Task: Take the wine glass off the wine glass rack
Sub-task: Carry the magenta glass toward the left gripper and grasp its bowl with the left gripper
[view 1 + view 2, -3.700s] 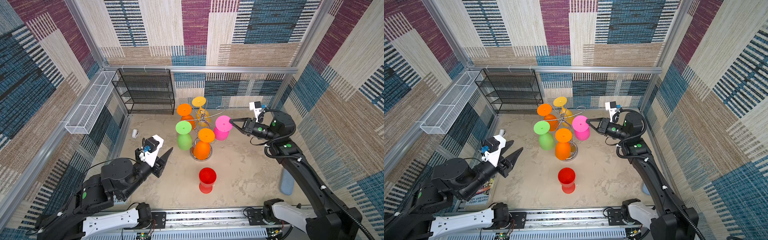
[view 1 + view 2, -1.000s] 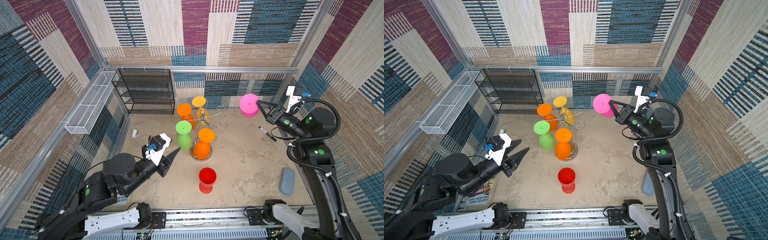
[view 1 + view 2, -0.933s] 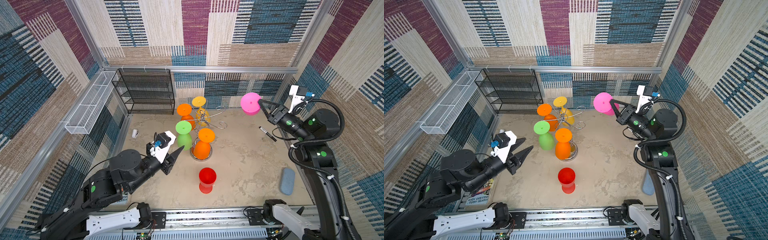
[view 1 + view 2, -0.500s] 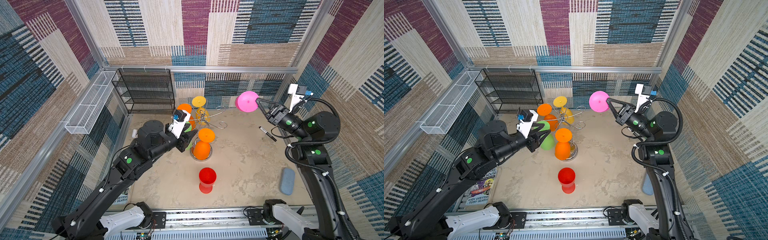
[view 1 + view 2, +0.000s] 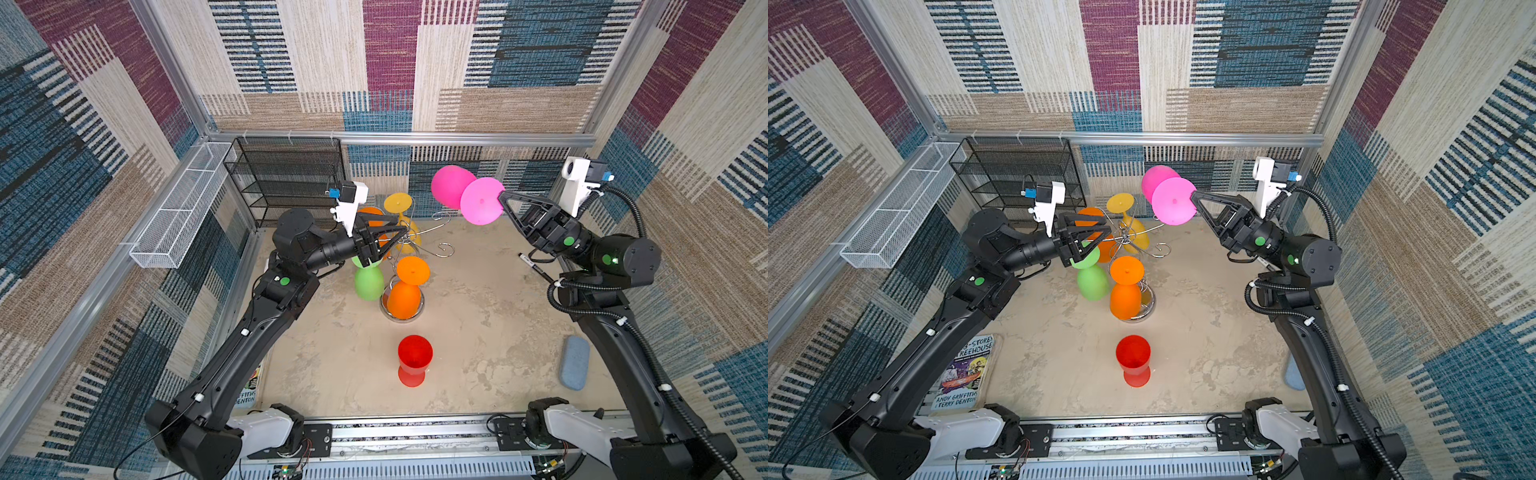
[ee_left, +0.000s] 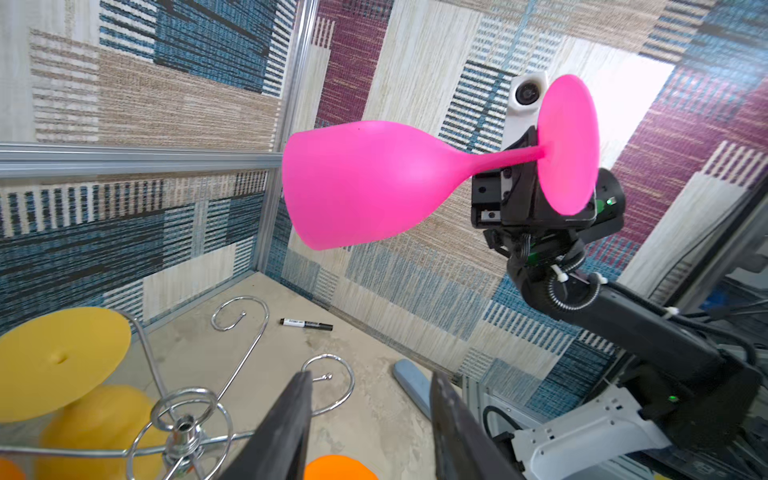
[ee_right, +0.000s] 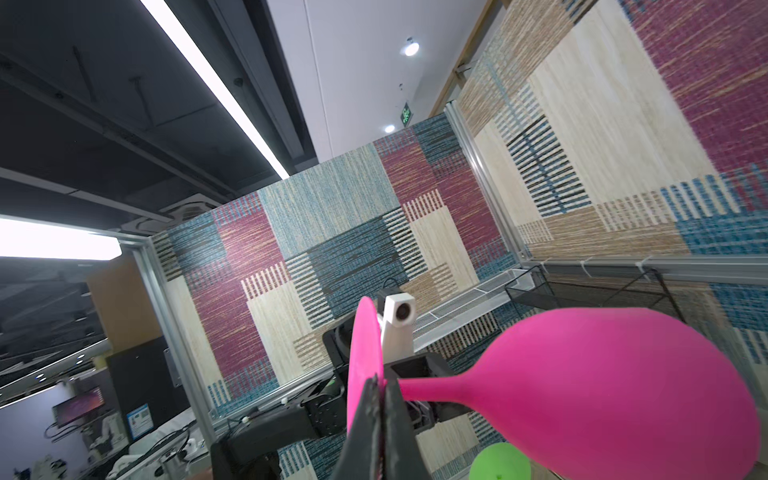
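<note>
"Right wrist view first: how does the right gripper [image 7: 380,384] stand?" asks Ana.

"Its jaws are pressed together on the rim of the flat round foot of the pink wine glass [image 7: 602,386]," says Ben. "Both top views show the same grip [image 5: 502,196] [image 5: 1192,194]."

"How does this glass look?"

"It is bright pink and not see-through, with a dull surface. It has a wide rounded bowl, a thin stem and a flat disc foot [image 6: 569,145]. It lies almost level in the air, with the foot at the gripper and the bowl toward the back wall."

"And where is it?"

"It is off the rack [image 5: 1147,305] and well apart from it. In both top views it is up on the right side [image 5: 453,187] [image 5: 1173,201]."

"What does the left gripper [image 6: 370,376] do?"

"Its jaws are apart and nothing is between them. In a top view it hangs over the top of the rack [image 5: 399,230]. I cannot tell if it touches the wire."

"What is on the rack?"

"Shiny chrome wire with curled arms. A yellow glass [image 5: 398,202], a green glass [image 5: 368,282] and two orange glasses [image 5: 405,297] hang upside down. The curled arms on the right side are bare."

"Anything more?"

"A red glass [image 5: 414,357] stands upright on the floor in front of the rack. A black pen [image 6: 306,324] lies near the right wall."
</note>
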Controlling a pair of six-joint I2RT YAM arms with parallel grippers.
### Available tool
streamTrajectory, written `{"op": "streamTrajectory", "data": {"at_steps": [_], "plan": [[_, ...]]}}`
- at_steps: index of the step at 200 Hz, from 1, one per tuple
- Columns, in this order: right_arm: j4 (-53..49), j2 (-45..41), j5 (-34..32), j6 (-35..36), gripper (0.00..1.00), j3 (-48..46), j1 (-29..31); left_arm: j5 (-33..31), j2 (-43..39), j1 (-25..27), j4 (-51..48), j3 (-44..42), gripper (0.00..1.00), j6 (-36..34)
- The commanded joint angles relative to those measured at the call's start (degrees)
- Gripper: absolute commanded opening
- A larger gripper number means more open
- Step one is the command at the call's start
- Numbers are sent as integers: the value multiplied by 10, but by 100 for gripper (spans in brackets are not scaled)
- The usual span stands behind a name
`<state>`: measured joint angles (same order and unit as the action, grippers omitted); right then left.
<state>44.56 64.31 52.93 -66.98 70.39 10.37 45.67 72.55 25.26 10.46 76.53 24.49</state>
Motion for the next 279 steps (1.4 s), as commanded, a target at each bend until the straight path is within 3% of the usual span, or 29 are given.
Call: {"op": "streamTrajectory", "data": {"at_steps": [1,34,60,136,224,279], "plan": [[140,21,8,-53,0,3,27,73,16,-18,134,-4,50,93],[317,79,-7,-166,0,-20,44,119,64,-59,331,-11,50,240],[353,97,-14,-191,0,-30,47,131,98,-90,469,-15,50,350],[420,156,-27,-245,0,-16,67,159,161,-107,623,3,52,486],[438,203,-33,-257,0,15,87,177,178,-105,664,5,52,530],[461,236,-48,-285,0,19,87,178,173,-105,702,-2,33,564]]}}
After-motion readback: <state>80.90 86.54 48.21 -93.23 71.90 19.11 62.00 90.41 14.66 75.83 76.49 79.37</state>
